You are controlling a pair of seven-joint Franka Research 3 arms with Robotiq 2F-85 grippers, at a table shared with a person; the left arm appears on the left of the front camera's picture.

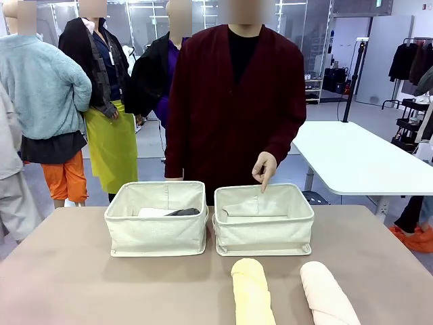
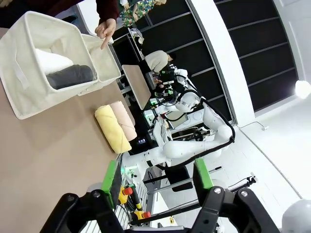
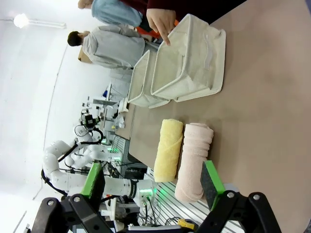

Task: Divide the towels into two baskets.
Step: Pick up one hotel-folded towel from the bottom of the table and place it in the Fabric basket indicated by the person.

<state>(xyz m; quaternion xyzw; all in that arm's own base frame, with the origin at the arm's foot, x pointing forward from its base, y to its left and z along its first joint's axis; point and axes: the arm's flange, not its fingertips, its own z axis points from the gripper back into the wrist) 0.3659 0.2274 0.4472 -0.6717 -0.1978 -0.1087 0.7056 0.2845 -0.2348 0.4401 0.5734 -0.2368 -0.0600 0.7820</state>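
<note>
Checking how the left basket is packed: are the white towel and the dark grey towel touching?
Touching. The left wrist view shows the dark grey towel lying against the white towel inside the left basket, with no gap between them.

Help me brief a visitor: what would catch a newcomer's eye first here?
The person's finger points down into the right basket. Next, the yellow towel and pink towel lying side by side at the near edge, while the left basket holds a white towel and a dark grey towel.
</note>
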